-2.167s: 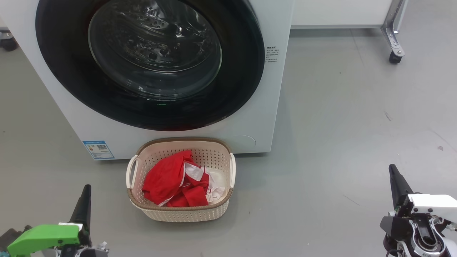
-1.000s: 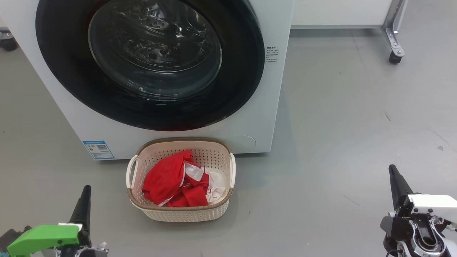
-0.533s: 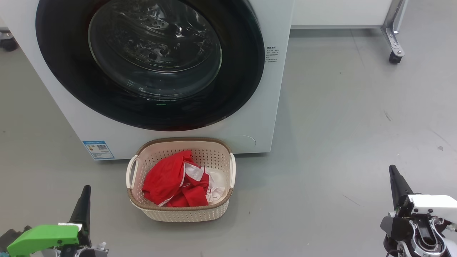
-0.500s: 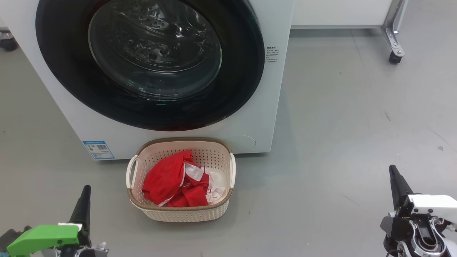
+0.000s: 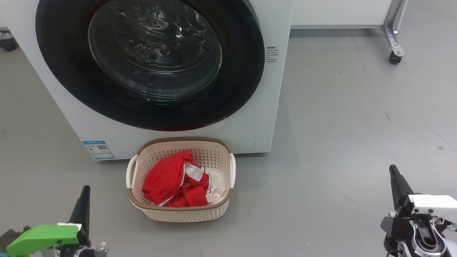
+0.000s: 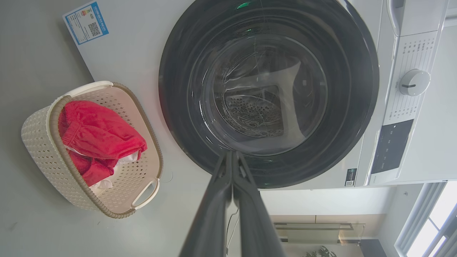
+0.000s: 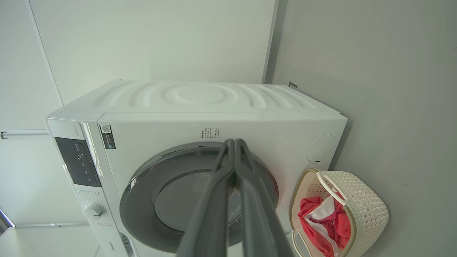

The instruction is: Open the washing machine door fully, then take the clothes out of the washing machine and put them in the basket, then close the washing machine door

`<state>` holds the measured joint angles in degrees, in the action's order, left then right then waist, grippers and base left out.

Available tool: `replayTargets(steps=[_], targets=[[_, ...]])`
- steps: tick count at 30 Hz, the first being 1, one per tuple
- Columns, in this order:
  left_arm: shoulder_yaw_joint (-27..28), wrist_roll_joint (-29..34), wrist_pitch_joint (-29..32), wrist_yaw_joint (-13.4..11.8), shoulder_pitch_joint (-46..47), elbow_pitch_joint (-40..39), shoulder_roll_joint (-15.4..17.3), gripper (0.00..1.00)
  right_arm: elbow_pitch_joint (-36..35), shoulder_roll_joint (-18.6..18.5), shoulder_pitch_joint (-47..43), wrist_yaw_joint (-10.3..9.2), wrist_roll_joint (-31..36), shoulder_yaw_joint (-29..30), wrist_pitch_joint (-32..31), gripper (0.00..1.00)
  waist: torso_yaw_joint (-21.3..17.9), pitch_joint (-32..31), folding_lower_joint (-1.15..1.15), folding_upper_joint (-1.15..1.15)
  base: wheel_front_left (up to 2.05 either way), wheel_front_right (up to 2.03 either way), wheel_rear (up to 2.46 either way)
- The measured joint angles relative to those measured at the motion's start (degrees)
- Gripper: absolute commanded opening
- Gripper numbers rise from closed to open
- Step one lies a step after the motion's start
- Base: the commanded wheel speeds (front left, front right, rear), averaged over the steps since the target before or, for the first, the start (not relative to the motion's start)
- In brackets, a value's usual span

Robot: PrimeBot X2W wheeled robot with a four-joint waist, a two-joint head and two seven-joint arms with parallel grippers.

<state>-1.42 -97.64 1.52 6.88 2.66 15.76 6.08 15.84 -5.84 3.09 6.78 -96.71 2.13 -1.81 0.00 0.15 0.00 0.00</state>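
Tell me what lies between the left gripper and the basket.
Bare grey floor. In the head view, the left gripper sits apart from the basket, with no object between them.

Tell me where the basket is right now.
In the head view the basket sits on the floor at lower centre, close in front of the washing machine, under its door.

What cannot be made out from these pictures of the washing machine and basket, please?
Head view: the top of the washing machine door is cut off by the upper edge.
Head view: the basket floor is mostly hidden under the clothes.
Left wrist view: reflections on the door glass blur the drum depths.
Head view: the blue label print is too small to read.
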Motion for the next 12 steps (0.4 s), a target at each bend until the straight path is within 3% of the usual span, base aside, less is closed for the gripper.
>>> replayTargets(steps=[12], targets=[[0.08,0.00,0.01,0.00,0.01,0.07,-0.01,0.00,0.03,0.01,0.01,0.16,0.00,0.08,-0.01,0.00,0.00,0.00,0.00,0.00,0.00,0.00,0.00]])
